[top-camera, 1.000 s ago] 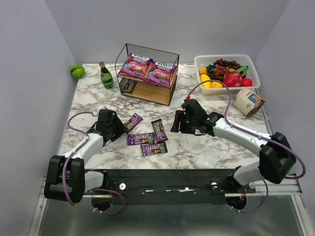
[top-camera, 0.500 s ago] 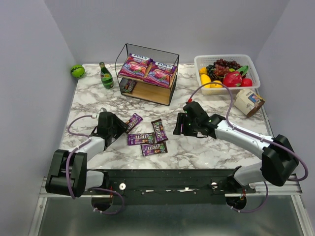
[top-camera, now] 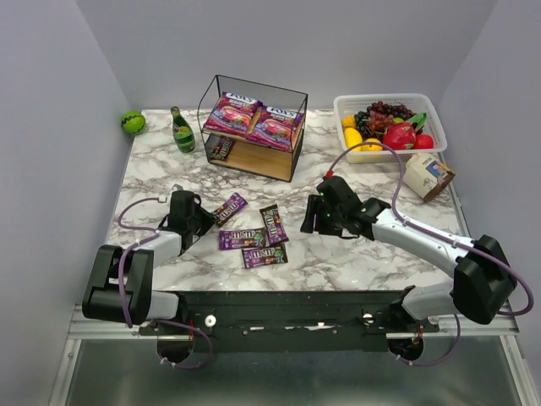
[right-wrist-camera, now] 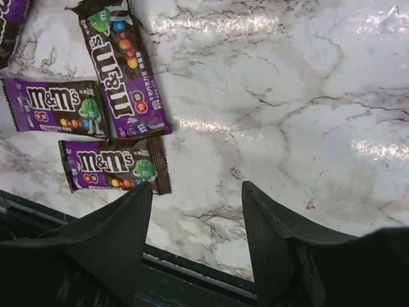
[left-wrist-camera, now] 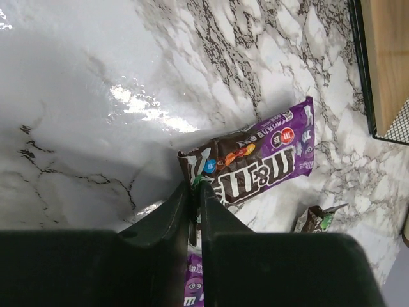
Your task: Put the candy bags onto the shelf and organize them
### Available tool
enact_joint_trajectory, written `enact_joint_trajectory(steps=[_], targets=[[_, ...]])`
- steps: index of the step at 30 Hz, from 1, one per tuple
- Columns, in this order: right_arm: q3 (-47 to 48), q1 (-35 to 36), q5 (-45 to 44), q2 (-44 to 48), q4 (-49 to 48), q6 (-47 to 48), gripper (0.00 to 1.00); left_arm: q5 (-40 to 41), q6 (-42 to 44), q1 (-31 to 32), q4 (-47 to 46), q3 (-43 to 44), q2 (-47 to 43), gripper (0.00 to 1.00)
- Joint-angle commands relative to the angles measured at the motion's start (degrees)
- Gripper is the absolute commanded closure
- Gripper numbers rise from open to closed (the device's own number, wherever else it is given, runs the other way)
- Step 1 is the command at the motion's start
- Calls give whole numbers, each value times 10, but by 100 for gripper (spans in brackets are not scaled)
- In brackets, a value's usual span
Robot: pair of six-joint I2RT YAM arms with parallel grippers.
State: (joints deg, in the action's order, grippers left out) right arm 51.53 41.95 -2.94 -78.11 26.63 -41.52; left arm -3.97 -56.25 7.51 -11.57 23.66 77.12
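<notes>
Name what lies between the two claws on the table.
Four M&M's packets lie on the marble between the left claw and the right claw, clearest in the top view. The left claw pinches the nearest packet by its end.

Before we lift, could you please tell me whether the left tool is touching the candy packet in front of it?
Touching. The left wrist view shows the left tool pinched shut on the near end of the candy packet.
</notes>
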Motion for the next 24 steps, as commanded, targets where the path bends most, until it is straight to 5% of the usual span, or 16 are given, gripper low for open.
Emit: enact_joint_trajectory(steps=[1,4,14,24], targets=[[-7,3,-23,13,13,-2,34,4,4,-7,10,5,4,90],[-9,3,-25,15,14,-3,34,0,-7,-9,22,12,-3,100],[-10,3,-38,32,23,-6,34,-39,-87,-17,25,65,-32,100],[-13,3,-59,61,41,-8,33,-77,-192,-19,-141,110,57,100]])
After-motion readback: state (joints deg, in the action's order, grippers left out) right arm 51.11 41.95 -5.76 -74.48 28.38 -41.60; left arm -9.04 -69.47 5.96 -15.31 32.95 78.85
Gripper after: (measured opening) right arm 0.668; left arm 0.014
